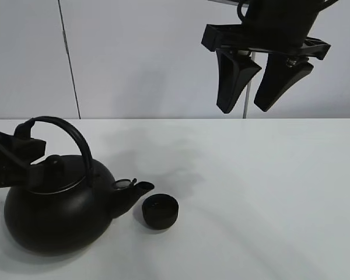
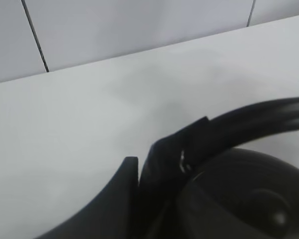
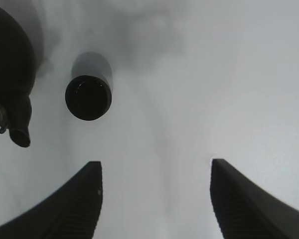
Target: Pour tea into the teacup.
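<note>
Teacup [image 1: 160, 211] upright, mouth up, just beyond kettle [image 1: 55, 213] spout [image 1: 141, 188].

Kettle left, teacup at its spout.
My left gripper [image 1: 23, 146] is at the kettle [image 1: 58, 210] handle; the teacup [image 1: 160, 211] sits just right of the spout; my right gripper [image 1: 258, 96] hangs high, behind.

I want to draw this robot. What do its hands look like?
Both are plain matte black. The right hand has a flat, boxy crossbar with two thick, wedge-shaped fingers that taper to blunt tips; the right wrist view shows fine ridges on their inner faces. The left hand looks blocky and angular too. A thin black cable loops at the top of the right hand; no stickers or markings are visible.
</note>
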Robot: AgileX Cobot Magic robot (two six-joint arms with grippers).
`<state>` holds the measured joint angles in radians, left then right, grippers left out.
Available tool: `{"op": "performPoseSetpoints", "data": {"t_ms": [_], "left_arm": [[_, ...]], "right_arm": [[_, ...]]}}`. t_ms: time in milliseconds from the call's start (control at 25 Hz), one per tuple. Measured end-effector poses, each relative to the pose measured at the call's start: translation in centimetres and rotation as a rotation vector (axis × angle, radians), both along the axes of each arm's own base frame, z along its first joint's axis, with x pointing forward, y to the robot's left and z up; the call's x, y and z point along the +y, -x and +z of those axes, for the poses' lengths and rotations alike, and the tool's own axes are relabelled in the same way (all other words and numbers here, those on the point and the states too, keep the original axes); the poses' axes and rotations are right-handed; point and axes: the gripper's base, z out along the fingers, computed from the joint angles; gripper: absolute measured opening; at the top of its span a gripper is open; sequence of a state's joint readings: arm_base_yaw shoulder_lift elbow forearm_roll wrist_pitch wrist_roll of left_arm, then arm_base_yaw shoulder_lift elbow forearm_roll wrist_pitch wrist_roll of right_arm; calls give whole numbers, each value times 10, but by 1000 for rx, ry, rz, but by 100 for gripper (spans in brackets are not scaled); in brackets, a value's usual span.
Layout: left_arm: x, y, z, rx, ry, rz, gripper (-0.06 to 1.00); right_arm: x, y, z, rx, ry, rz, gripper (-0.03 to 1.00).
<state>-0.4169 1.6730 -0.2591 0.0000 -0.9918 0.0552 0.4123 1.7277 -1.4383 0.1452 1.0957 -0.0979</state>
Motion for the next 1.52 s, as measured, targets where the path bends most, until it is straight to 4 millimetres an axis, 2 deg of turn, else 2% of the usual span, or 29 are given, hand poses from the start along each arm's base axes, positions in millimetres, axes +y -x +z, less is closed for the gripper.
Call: {"op": "performPoseSetpoints", "data": {"t_ms": [960,1520], "left_arm": [[1,3,-6,95,-2,14,11],[0,3,0,53,47,3,30]], "right_arm": [[0,0,0,1,-3,-1,43],[0,0,0,1,-3,-1,43]]}}
